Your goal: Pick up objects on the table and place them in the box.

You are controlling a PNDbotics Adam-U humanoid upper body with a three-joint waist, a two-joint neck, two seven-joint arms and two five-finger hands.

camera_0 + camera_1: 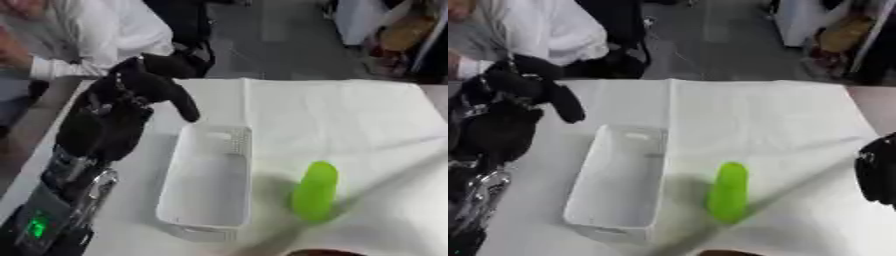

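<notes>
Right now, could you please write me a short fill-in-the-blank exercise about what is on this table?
1. The oblong plastic object standing on the white cloth is ____ in colour.
2. The white rectangular plastic box holds ____.
3. The oblong object stands to the robot's ____ of the box.
4. The robot's black left hand is raised near the box's ____ end.

Missing words: green; nothing; right; far
</notes>
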